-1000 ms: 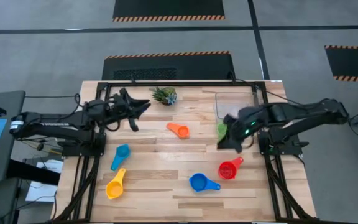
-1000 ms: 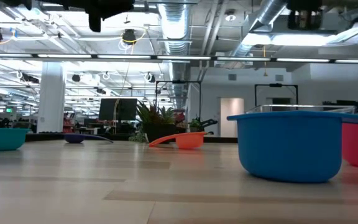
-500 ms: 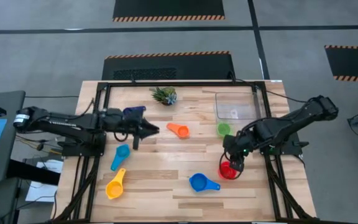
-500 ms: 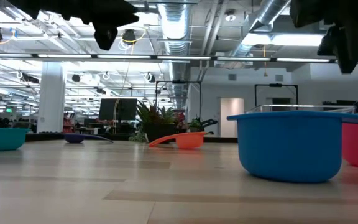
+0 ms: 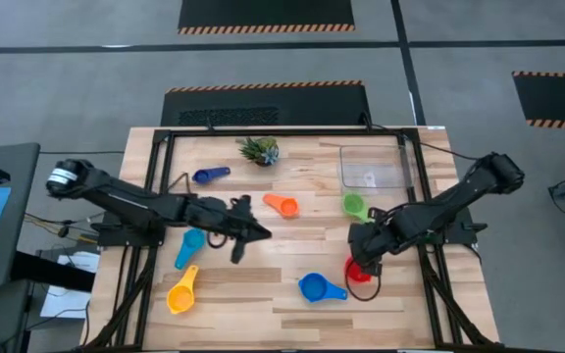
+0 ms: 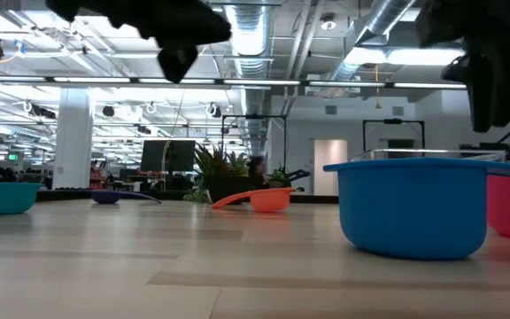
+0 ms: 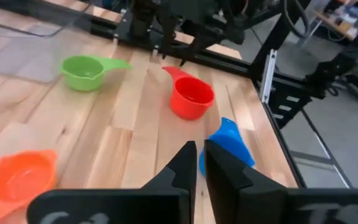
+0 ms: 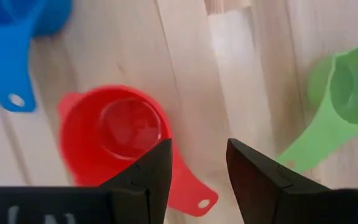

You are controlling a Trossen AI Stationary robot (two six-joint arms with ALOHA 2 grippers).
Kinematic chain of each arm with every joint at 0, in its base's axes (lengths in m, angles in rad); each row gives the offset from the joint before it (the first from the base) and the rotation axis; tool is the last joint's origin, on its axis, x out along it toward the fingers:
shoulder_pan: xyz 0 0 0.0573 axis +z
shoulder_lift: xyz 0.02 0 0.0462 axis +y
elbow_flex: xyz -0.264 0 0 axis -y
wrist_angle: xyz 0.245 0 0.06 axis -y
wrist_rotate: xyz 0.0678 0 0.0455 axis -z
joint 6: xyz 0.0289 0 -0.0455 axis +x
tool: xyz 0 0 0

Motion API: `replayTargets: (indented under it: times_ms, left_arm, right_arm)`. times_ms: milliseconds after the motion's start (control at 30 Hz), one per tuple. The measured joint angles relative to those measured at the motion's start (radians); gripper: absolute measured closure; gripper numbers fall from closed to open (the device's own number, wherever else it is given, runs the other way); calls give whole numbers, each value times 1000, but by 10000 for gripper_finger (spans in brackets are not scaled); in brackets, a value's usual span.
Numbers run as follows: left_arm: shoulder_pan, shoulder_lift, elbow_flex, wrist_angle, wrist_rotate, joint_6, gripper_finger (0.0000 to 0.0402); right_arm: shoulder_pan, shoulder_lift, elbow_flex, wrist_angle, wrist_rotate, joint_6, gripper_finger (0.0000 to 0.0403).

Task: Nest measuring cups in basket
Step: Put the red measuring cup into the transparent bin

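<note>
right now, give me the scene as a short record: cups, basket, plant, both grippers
basket: clear basket at the table's far right, no cup in it
cups on table: dark blue cup, orange cup, green cup, red cup, blue cup, light blue cup, yellow cup
nested: none
plant: potted plant at the far edge
left gripper: shut, empty, mid-table near the orange cup
right gripper: open, empty, above the red cup

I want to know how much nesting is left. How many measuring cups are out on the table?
7, none hidden that I can see: dark blue, orange, green, light blue, yellow, blue, red under the right pincer. The basket holds none.
</note>
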Motion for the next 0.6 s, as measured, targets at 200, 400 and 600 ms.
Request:
replayTargets:
  times_ms: [200,400,600]
  left_arm:
    - [-1,177,137,-29,33,10,356]
    - [-1,277,223,-92,78,11,332]
    - [-1,290,231,-123,93,2,316]
  right_arm:
    - [0,102,0,12,-5,-62,226]
    - [10,126,1,69,-75,-65,226]
    - [20,183,1,101,-45,-76,226]
